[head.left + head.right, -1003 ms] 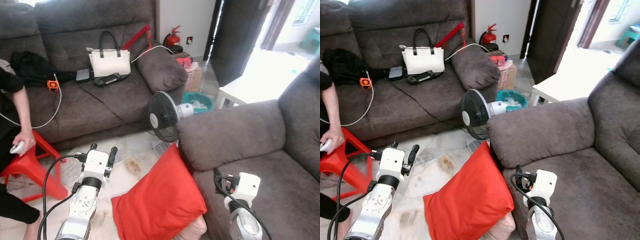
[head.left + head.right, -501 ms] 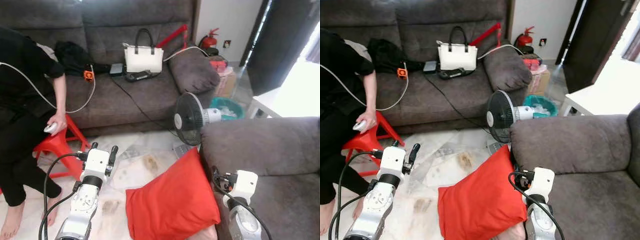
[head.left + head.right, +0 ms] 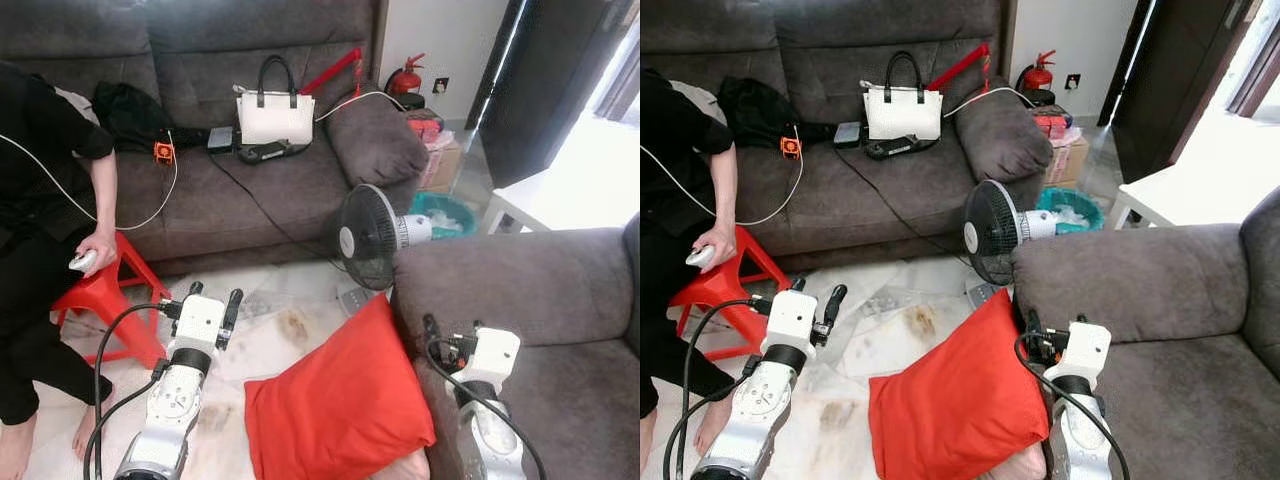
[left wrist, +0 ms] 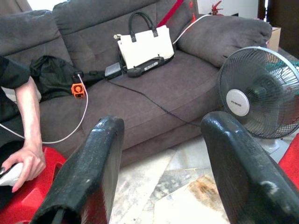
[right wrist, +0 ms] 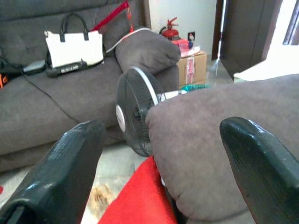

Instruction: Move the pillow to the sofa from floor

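Red pillow's (image 3: 340,405) lower corner, perhaps on something pale, off-frame.

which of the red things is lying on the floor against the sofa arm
The red pillow, propped on the floor against the near sofa's arm. The red stool stands beside the person, and the fire extinguisher is in the far corner.

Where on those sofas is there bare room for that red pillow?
The near sofa's seat, right of the right gripper, is bare. On the far sofa, open seat lies between the orange gadget and the armrest; its back edge is crowded by the white handbag.
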You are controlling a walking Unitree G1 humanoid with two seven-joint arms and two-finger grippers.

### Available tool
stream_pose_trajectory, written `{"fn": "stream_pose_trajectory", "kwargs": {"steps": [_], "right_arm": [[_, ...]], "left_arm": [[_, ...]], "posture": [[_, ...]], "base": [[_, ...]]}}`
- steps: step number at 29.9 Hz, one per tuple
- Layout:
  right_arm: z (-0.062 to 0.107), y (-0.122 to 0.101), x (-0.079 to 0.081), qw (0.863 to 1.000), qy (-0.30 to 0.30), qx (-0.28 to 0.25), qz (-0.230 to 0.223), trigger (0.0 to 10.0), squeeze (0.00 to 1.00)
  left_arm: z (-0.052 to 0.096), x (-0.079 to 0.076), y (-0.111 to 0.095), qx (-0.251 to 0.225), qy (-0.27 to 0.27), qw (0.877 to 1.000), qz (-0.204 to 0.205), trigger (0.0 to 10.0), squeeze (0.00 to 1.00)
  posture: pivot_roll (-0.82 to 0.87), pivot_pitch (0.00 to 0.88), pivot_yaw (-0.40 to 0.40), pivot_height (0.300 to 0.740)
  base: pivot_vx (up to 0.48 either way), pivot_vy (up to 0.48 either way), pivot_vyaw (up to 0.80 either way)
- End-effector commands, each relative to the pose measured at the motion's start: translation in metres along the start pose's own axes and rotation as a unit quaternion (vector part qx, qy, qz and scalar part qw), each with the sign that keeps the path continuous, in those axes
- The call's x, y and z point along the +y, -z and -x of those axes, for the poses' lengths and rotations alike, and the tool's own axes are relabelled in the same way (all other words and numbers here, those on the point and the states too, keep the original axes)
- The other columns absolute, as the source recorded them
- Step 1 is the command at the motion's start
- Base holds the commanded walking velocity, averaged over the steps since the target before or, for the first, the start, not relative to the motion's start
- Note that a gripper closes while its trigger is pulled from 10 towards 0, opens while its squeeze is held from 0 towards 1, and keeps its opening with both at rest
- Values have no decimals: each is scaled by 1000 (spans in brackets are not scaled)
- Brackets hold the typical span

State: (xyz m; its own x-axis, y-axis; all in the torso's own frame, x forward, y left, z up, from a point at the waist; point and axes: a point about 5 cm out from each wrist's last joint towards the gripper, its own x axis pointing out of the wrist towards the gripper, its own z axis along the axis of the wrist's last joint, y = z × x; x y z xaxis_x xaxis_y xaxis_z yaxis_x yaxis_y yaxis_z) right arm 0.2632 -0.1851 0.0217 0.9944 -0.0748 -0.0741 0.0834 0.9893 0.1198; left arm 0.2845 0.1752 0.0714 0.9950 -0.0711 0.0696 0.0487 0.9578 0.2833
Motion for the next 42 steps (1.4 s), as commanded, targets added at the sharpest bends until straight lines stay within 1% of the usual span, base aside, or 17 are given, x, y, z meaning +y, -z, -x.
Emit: {"fn": "stream_pose_trajectory", "kwargs": {"steps": [1,3,12,14,16,28,30,31,33,42], "right_arm": [[-2,-5,5,1000,-5,-11,1,10000,0],[-3,-7,7,1000,-10,-12,4,10000,0],[-2,-6,7,1000,-5,-1,7,10000,0],[-1,-6,7,1000,-5,1,7,10000,0],[-1,-6,7,1000,-5,1,7,10000,0],[-1,-5,12,1000,-17,7,5,10000,0],[-1,-5,13,1000,-19,8,5,10000,0],[-1,-5,13,1000,-19,8,5,10000,0],[-1,-6,13,1000,-21,4,6,10000,0],[-2,-8,11,1000,-18,1,9,10000,0]], "left_arm": [[-2,-1,-4,-9,3,1000,4,10000,0],[-3,0,-6,-12,-1,1000,9,10000,0],[-3,1,-7,-14,-3,1000,14,10000,0],[-3,0,-7,-14,-2,1000,16,10000,0],[-3,0,-7,-14,-2,1000,16,10000,0],[-3,0,-7,-12,2,1000,17,10000,0],[-3,0,-7,-12,3,1000,17,10000,0],[-3,0,-7,-12,3,1000,17,10000,0],[-3,0,-7,-12,3,1000,17,10000,0],[-3,-1,-6,-9,4,1000,19,10000,0]], "posture": [[89,13,-29,740],[89,13,-29,740],[89,20,-29,740],[89,20,-29,720],[89,20,-29,715],[94,20,-29,635],[94,20,-29,615],[94,20,-29,615],[94,20,-29,600],[95,15,-32,596]], "base": [[0,0,0],[0,0,0],[0,0,0],[0,0,0],[0,0,0],[0,0,0],[0,0,0],[0,0,0],[0,0,0],[0,0,0]]}}
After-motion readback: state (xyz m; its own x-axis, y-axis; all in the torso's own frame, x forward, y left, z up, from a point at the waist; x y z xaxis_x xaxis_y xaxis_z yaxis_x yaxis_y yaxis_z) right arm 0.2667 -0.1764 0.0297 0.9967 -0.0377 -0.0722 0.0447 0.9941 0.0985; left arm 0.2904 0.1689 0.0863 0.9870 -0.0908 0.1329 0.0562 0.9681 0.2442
